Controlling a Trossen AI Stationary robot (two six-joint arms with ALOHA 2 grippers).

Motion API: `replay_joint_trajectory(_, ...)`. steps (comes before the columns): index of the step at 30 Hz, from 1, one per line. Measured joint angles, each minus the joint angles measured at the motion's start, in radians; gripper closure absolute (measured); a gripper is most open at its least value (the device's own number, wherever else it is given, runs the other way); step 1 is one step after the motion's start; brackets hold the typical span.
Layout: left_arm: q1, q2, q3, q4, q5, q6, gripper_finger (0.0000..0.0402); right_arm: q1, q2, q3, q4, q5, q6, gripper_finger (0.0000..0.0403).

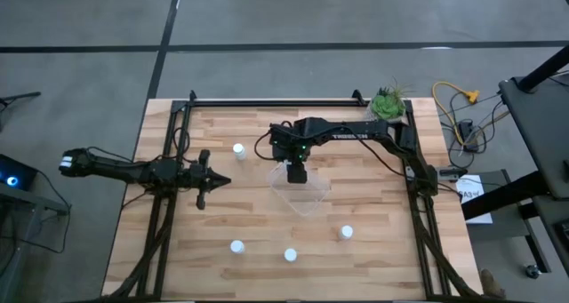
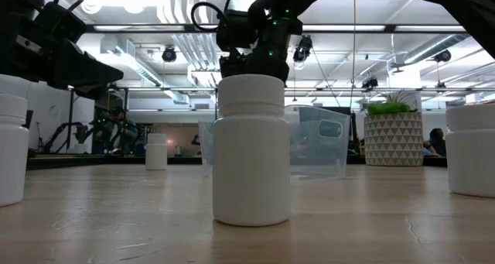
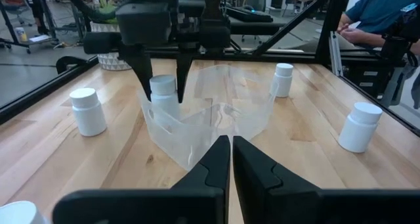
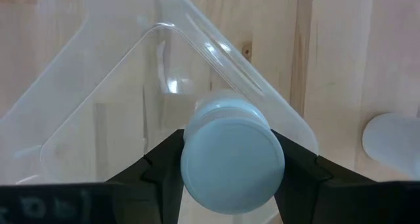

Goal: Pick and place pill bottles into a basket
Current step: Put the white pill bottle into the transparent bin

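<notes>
The right hand (image 4: 230, 165) gripped a pill bottle (image 4: 231, 157) between half-open fingers, directly above the clear basket (image 1: 307, 196). The left hand (image 1: 220, 181), fingers shut and empty, hovered over the surface (image 1: 373, 250) beside the basket.

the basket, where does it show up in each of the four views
High view: the basket lies mid-table, under the right gripper.
Low view: it stands behind the nearest pill bottle, its clear wall showing beside it.
Left wrist view: centre, ahead of the shut left gripper.
Right wrist view: its rim runs below the held bottle.
Shared landmark: the right gripper holding that bottle over it.
</notes>
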Motion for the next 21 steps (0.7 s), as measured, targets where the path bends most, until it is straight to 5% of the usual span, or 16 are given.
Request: replay_joint_trajectory(21, 0.0, 0.0, 0.0, 0.0, 0.0, 0.0, 0.0402, 0.0, 0.0, -0.034, 0.032, 0.05, 0.015, 0.0236)
